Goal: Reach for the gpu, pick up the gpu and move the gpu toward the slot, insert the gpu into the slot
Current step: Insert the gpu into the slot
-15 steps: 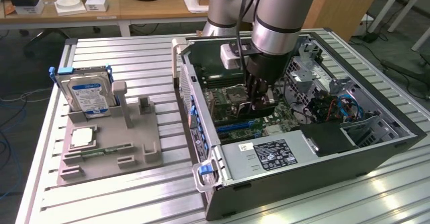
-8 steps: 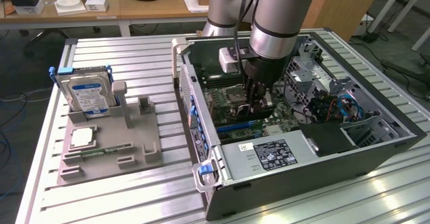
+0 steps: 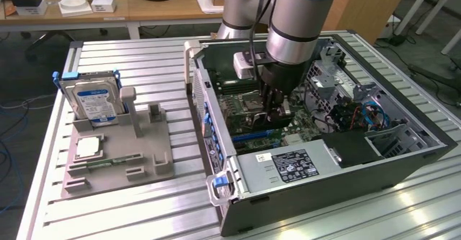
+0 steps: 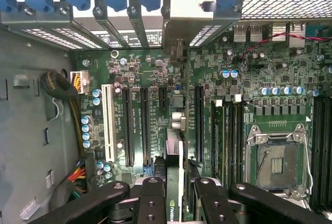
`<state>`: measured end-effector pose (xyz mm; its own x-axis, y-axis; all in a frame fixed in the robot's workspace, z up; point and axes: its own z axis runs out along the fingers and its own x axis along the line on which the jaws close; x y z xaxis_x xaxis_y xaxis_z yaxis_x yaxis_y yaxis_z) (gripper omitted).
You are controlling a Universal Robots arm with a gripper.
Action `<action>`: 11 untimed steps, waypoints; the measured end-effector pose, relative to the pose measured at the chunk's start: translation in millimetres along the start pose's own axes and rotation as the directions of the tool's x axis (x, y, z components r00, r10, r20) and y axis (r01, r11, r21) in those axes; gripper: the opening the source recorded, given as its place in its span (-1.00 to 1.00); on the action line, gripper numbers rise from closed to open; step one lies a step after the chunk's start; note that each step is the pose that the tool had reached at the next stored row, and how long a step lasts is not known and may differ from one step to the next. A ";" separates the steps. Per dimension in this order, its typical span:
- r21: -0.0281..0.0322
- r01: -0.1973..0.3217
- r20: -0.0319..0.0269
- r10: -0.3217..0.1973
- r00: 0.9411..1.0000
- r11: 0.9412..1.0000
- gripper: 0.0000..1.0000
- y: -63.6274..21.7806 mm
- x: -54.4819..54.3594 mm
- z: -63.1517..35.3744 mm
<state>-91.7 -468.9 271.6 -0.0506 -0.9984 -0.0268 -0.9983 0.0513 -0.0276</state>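
Gpu (image 4: 174, 154) hangs gripped edge-on in my closed hand (image 4: 179, 195), inside the computer case (image 3: 403, 164), with its long axis parallel to the board slots (image 4: 199, 125) just below.

You see a slatted metal table (image 3: 129, 213). Directly under the gripper (image 3: 277, 116), an open computer case (image 3: 324, 189) rests on it. A grey parts holder (image 3: 148, 143) lies well apart from the gripper.
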 end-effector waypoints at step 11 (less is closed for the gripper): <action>0.000 0.000 0.000 0.000 1.000 1.000 -0.48 3.0 0.5 11.2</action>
<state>-94.4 -469.0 260.3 -0.0502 -0.9984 -0.0263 -0.9983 0.0509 -0.0274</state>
